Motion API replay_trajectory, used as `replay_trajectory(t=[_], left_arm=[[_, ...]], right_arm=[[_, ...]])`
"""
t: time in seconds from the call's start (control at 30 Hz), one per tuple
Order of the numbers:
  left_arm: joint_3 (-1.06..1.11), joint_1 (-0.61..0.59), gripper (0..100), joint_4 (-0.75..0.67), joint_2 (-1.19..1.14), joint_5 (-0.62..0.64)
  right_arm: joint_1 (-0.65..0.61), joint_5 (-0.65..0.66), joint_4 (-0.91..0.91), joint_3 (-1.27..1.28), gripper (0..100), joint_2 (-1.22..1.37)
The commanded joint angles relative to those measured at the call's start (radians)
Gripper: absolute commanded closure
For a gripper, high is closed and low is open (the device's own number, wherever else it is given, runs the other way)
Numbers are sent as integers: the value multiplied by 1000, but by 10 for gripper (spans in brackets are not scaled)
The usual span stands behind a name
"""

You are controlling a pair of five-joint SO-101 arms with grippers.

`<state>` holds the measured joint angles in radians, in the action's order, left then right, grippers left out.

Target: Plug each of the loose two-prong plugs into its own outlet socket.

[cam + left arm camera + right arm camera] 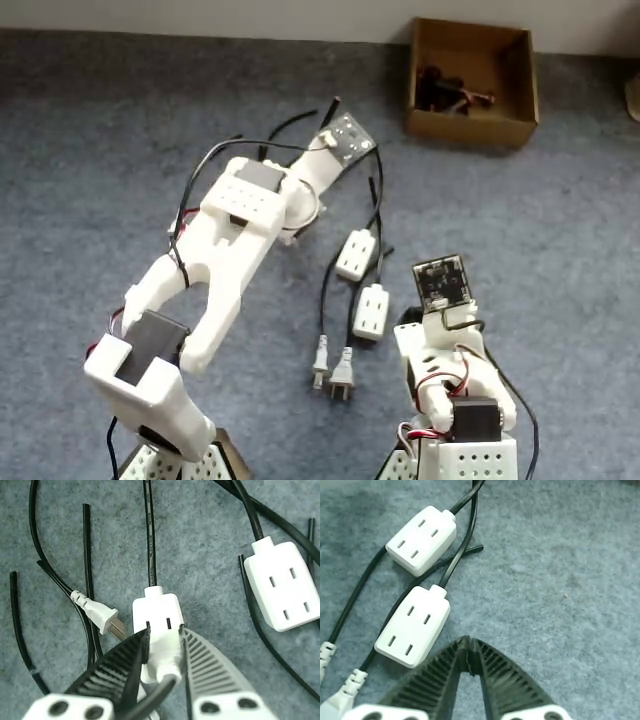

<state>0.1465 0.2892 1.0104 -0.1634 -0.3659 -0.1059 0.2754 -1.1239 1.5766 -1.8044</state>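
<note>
Grey carpet — pale wall, perhaps.

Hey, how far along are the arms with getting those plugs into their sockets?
Done: nothing visible. The socket by the right claw and the one beyond it both show empty slots, and a loose plug lies unplugged. In hand: the left claw grips another white plug beside that plug. The right claw is shut and empty. Left: every plug still needs inserting.
</note>
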Motion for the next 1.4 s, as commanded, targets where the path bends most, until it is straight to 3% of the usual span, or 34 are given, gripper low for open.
replay_trajectory(t=[0.0,0.4,1.0,1.2,1.37], left_arm=[[-38,-18,994,-3,10,9],[182,-18,994,-166,10,6],[186,-88,992,-164,12,9],[188,-87,849,-164,12,49],[180,-87,828,-164,16,63]], right_arm=[[-21,15,-1,-4,993,-12],[-21,15,-1,-4,993,-12],[-21,49,2,22,993,-12],[-21,49,2,24,993,-12],[-21,49,2,24,993,-12]])
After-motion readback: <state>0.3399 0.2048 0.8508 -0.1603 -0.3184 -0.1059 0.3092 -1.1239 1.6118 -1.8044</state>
